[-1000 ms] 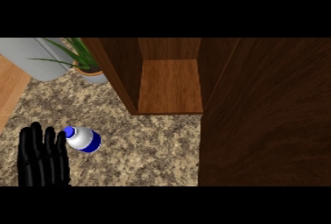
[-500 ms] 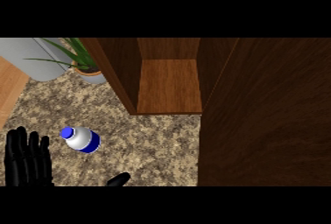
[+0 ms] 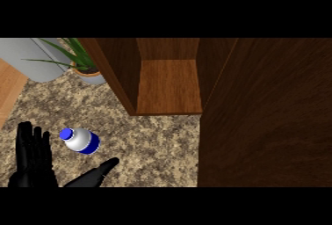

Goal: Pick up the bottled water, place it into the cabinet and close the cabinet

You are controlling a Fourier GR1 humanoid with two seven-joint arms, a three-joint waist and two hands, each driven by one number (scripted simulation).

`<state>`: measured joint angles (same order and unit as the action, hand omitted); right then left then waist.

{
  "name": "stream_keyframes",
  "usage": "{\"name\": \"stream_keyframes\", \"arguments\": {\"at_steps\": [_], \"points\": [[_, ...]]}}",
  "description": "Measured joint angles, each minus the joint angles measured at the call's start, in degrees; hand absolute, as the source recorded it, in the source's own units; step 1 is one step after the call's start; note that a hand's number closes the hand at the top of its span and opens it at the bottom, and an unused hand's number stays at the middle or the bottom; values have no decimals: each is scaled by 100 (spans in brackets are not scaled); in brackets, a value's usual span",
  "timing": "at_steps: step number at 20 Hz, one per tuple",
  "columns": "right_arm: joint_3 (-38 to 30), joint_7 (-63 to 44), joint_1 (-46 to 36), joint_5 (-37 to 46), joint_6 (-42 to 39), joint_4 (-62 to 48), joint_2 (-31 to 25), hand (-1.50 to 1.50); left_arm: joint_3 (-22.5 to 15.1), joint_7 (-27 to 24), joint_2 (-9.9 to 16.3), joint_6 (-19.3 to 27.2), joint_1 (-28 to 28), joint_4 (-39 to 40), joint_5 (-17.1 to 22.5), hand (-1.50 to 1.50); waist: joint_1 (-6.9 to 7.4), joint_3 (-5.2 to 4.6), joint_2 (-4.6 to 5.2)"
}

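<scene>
The bottled water [image 3: 80,141] stands upright on the speckled tabletop [image 3: 156,145], blue cap toward the upper left, blue band around its white body. It sits just to the right of the left robot hand [image 3: 34,158], apart from it. That robot hand lies flat at the lower left edge, fingers straight and spread, holding nothing. The thumb of the same left robot hand [image 3: 97,174] enters from the bottom edge, just below and right of the bottle, not touching it. Beyond the bottle, up and to the right, the wooden cabinet [image 3: 167,88] stands open, its door [image 3: 266,114] swung out at right. A potted plant [image 3: 84,66] stands far beyond the left robot hand.
</scene>
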<state>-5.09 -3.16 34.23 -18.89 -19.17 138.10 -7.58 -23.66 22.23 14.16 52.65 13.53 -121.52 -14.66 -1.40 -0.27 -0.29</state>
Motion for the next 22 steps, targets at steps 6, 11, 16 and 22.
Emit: {"name": "stream_keyframes", "arguments": {"at_steps": [6,11,16,22], "points": [[-89,229,251,-81,-179,-18,-4,-150,585,-1105,-75,-368,-18,821,1090,-150,9,-1,1],[-180,368,376,-167,-298,-32,-44,-150,1154,-1837,-196,-815,-82,1567,1810,-150,25,3,10],[-175,456,495,-246,-365,-47,-50,-150,1684,-2545,-327,-1393,-227,2498,2451,-150,22,4,19],[-149,580,689,-337,-468,-47,-85,-150,2175,-3414,-571,-1998,-518,3746,2945,-150,-11,5,23]]}}
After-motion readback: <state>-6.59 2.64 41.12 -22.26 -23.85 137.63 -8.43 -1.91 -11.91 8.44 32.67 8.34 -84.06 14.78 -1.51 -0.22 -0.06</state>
